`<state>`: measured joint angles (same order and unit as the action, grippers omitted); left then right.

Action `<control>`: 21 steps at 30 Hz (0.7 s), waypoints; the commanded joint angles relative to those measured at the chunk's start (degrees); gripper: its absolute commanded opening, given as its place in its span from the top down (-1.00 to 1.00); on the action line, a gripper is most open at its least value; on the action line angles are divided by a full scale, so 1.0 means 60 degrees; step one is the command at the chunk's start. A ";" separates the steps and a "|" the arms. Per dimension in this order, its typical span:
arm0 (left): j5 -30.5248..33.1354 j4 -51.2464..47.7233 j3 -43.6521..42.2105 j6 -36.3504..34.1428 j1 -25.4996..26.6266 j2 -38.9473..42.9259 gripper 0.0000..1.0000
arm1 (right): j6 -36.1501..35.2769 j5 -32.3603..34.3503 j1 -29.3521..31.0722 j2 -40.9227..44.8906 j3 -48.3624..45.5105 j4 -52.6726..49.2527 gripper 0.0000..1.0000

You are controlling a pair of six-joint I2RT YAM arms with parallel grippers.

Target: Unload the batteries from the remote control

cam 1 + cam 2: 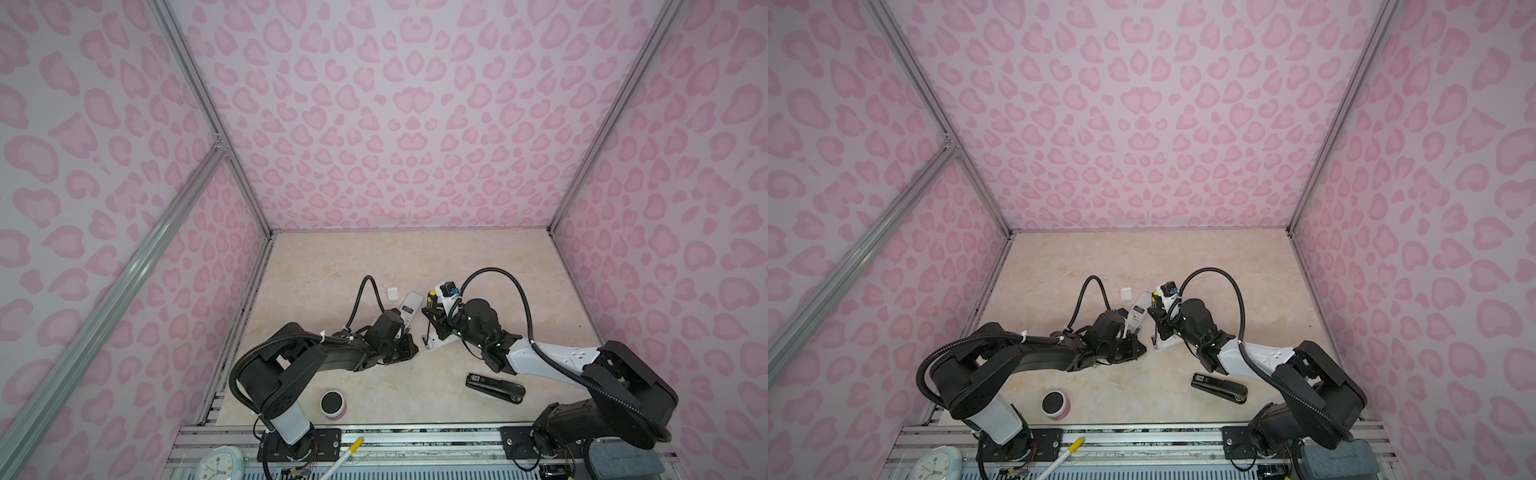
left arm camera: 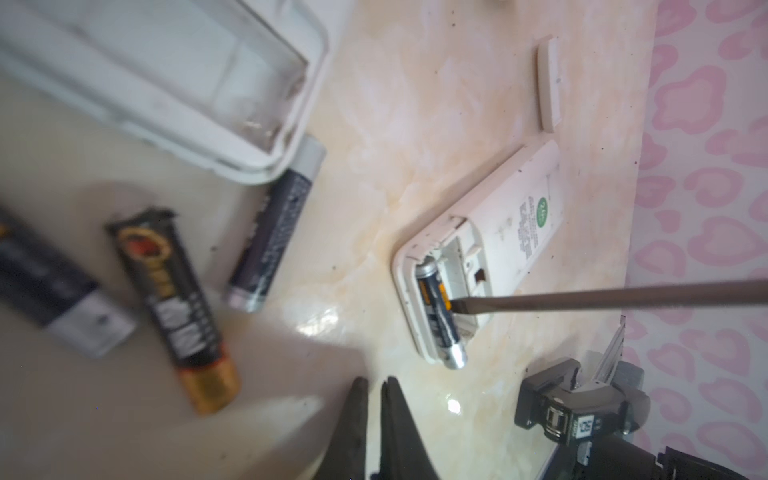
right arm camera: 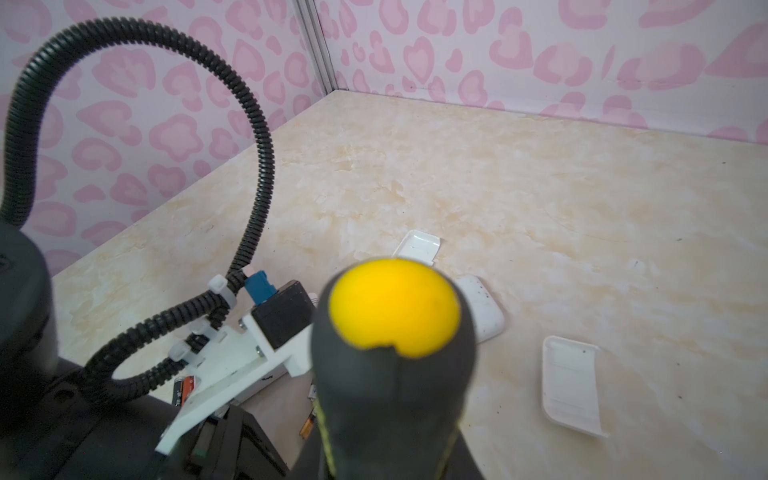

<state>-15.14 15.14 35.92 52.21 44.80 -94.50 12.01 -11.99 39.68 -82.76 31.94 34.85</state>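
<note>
1. Your right gripper (image 1: pixel 432 316) clamps the screwdriver (image 2: pixel 602 297); the screwdriver's tip touches the one battery (image 2: pixel 438 307) in the open bay of the remote control (image 2: pixel 503 224).
2. Three loose batteries (image 2: pixel 178 307) lie apart from that remote control.
3. Your left gripper (image 2: pixel 374 399), near the remote control's open end, is nearly pressed together and pinches nothing.

Tabletop (image 1: pixel 332 266): was beige, marbled and glossy.
Far remote (image 1: pixel 411 305): white, lay back-up near the middle.
Near remote (image 1: pixel 434 341): white, lay close by.
Battery cover (image 1: pixel 392 292): small and white, sat near the far remote's end.
Loose batteries (image 2: pixel 286 232): three lay together (two blurred).
Stapler (image 1: pixel 494 387): black, lay at the right front.
Cup (image 1: pixel 332 404): pink with a black top, stood at the left front.
</note>
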 commanded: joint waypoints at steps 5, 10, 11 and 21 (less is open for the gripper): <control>0.0384 -0.0553 -0.0340 -0.0273 -0.0171 0.0793 0.71 | 0.0312 -0.0232 0.0346 -0.0050 0.0526 -0.0109 1.00; 0.0441 -0.0647 -0.0346 -0.0340 -0.0203 0.0838 0.69 | 0.0230 -0.0103 0.0374 0.0096 0.0675 -0.0436 1.00; 0.0460 -0.0648 -0.0323 -0.0375 -0.0221 0.0859 0.69 | 0.0176 -0.0043 0.0385 0.0173 0.0689 -0.0566 1.00; 0.0863 -0.2114 0.0067 -0.1315 -0.0552 0.1991 0.62 | 0.0358 0.1368 -0.0205 0.1523 0.1366 -0.3944 1.00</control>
<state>-11.73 5.89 35.00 48.01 42.13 -85.03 12.88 -8.16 39.77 -75.16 39.07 19.81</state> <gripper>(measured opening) 0.190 0.212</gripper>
